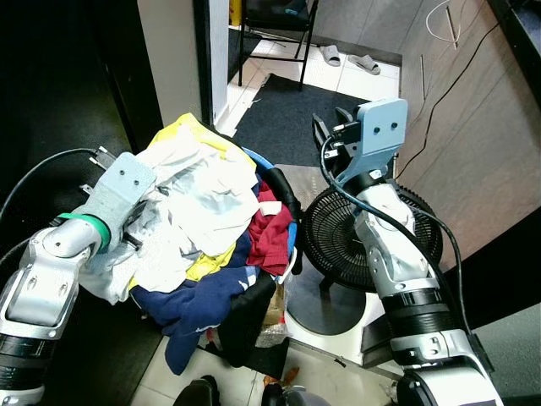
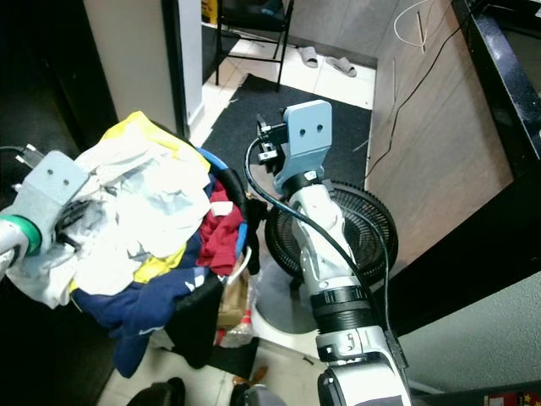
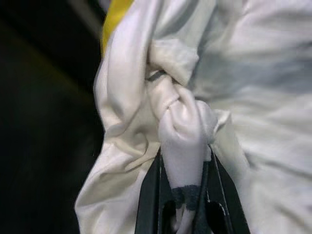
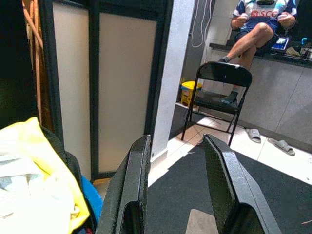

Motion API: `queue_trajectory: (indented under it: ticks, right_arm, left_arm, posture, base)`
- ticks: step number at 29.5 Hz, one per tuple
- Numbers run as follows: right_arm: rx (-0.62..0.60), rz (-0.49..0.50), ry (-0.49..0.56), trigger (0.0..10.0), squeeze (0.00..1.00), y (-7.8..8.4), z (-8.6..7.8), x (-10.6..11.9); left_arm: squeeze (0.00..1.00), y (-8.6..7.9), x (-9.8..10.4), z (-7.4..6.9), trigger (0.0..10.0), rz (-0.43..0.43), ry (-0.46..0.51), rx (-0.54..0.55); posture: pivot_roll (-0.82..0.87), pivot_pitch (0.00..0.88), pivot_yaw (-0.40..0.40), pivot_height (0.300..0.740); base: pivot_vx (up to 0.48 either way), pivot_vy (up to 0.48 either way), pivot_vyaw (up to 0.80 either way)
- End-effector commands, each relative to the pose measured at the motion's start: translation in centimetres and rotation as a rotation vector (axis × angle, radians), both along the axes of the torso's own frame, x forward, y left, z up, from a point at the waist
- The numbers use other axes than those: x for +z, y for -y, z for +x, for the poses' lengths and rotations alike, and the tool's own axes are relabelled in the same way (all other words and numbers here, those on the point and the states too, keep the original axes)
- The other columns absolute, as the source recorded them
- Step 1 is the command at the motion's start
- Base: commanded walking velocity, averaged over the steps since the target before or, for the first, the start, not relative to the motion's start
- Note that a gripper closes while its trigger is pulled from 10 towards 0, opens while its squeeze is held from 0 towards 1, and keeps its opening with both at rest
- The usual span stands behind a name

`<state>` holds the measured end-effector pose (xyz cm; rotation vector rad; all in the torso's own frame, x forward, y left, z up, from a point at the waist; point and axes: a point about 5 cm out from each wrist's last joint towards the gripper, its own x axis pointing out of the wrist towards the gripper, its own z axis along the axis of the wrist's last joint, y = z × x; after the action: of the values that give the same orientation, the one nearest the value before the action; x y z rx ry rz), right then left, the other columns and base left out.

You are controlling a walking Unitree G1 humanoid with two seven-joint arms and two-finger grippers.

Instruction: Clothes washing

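Note:
A heap of laundry [image 1: 211, 228] overflows a basket with a blue rim [image 1: 269, 166]: white, yellow, red [image 1: 269, 233] and navy [image 1: 203, 300] garments. My left gripper [image 3: 187, 187] is shut on a bunched fold of the white garment [image 3: 180, 122] at the heap's left side; its grey wrist [image 1: 118, 190] presses into the cloth. My right gripper [image 4: 175, 180] is open and holds nothing. It hangs raised to the right of the basket, above the fan, its fingers [image 4: 222, 180] pointing towards the doorway.
A black floor fan [image 1: 372, 233] stands right of the basket under my right arm. A dark mat [image 1: 292, 110] lies beyond. A black folding chair [image 4: 214, 95] stands on the tiles, a person [image 4: 258, 24] sits behind it. Wooden panelling [image 1: 473, 135] lines the right side.

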<state>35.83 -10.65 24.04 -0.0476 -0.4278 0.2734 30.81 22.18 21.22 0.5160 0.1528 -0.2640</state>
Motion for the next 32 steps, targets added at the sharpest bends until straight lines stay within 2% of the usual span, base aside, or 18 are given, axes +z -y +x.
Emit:
queue_trajectory:
  ticks: [1,2,3,4,5,9,10,12,13,14,16,17,20,22,24,26,29,32]
  right_arm:
    - [-0.003,0.002,-0.008,10.0,0.00,0.1,0.1,-0.2]
    - [-0.002,0.004,-0.007,10.0,0.00,0.1,0.1,-0.2]
    - [-0.002,0.004,-0.007,10.0,0.00,0.1,0.1,-0.2]
    - [-0.001,0.007,-0.005,10.0,0.00,0.1,0.1,-0.1]
    - [-0.001,0.007,-0.005,10.0,0.00,0.1,0.1,-0.1]
    - [0.000,0.015,0.001,10.0,0.00,-0.1,0.1,0.1]
    - [0.000,0.015,0.001,10.0,0.00,-0.1,0.1,0.1]
    - [0.000,0.020,0.007,10.0,0.00,-0.3,0.1,0.3]
    - [0.000,0.020,0.007,10.0,0.00,-0.3,0.1,0.3]
    - [-0.001,0.022,0.009,10.0,0.00,-0.3,0.1,0.3]
    - [-0.011,0.027,0.012,10.0,0.00,-0.1,0.0,0.4]
    - [-0.016,0.030,0.013,10.0,0.00,0.0,0.0,0.4]
    - [-0.016,0.030,0.013,10.0,0.00,0.0,0.0,0.4]
    - [-0.020,0.032,0.013,10.0,0.00,0.1,0.0,0.3]
    - [-0.025,0.041,0.016,10.0,0.00,0.2,0.0,0.3]
    - [-0.025,0.045,0.018,10.0,0.00,0.2,0.0,0.4]
    - [-0.026,0.052,0.026,10.0,0.00,0.3,0.0,0.5]
    - [-0.027,0.051,0.029,10.0,0.00,0.3,0.0,0.6]
  left_arm:
    - [0.00,1.2,1.4,-0.1,0.0,-0.082,0.046,-0.059]
    - [0.00,1.9,3.3,0.2,2.7,-0.168,0.132,-0.074]
    - [0.00,1.9,3.3,0.2,2.7,-0.168,0.132,-0.074]
    - [0.00,2.4,5.5,0.5,10.0,-0.241,0.238,-0.071]
    - [0.00,2.4,5.5,0.5,10.0,-0.241,0.238,-0.071]
    - [0.00,3.1,11.3,1.7,10.0,-0.433,0.503,-0.003]
    - [0.00,3.1,11.3,1.7,10.0,-0.433,0.503,-0.003]
    - [0.00,3.0,15.1,2.4,10.0,-0.606,0.633,0.077]
    - [0.00,3.0,15.1,2.4,10.0,-0.606,0.633,0.077]
    - [0.00,2.9,17.0,2.3,10.0,-0.719,0.685,0.089]
    - [0.00,3.6,20.4,0.1,10.0,-0.844,0.833,-0.097]
    - [0.00,4.3,21.1,-1.1,10.0,-0.822,0.877,-0.200]
    - [0.00,4.3,21.1,-1.1,10.0,-0.822,0.877,-0.200]
    - [0.00,5.0,21.0,-1.7,10.0,-0.755,0.881,-0.258]
    - [0.00,6.1,17.6,-1.2,10.0,-0.568,0.755,-0.246]
    - [0.00,6.2,15.9,-0.9,10.0,-0.530,0.693,-0.220]
    - [0.00,6.1,13.1,-0.5,10.0,-0.562,0.574,-0.146]
    - [0.00,6.2,12.1,-0.4,10.0,-0.585,0.541,-0.116]
  posture:
    - [0.12,0.105,-0.055,0.740]
    - [0.12,0.105,-0.055,0.740]
    - [0.12,0.105,-0.055,0.740]
    - [0.12,0.104,-0.056,0.740]
    - [0.12,0.104,-0.056,0.740]
    - [0.11,0.100,-0.060,0.740]
    - [0.11,0.100,-0.060,0.740]
    - [0.11,0.096,-0.056,0.740]
    - [0.11,0.096,-0.056,0.740]
    - [0.11,0.094,-0.054,0.740]
    - [0.11,0.093,-0.050,0.740]
    - [0.11,0.092,-0.048,0.740]
    - [0.11,0.092,-0.048,0.740]
    - [0.11,0.092,-0.048,0.740]
    - [0.11,0.092,-0.046,0.740]
    - [0.11,0.092,-0.046,0.740]
    - [0.12,0.086,-0.053,0.740]
    - [0.12,0.084,-0.055,0.740]
  base:
    - [0.000,0.000,0.00]
    - [0.000,0.000,0.00]
    - [0.000,0.000,0.00]
    - [0.000,0.000,0.00]
    - [0.000,0.000,0.00]
    - [0.000,0.000,0.00]
    - [0.000,0.000,0.00]
    - [0.000,0.000,0.00]
    - [0.000,0.000,0.00]
    - [0.000,0.000,0.00]
    - [0.000,0.000,0.00]
    - [0.000,0.000,0.00]
    - [0.000,0.000,0.00]
    - [0.000,0.000,0.00]
    - [0.000,0.000,0.00]
    - [0.000,0.000,0.00]
    - [0.000,0.000,0.00]
    - [0.000,0.000,0.00]
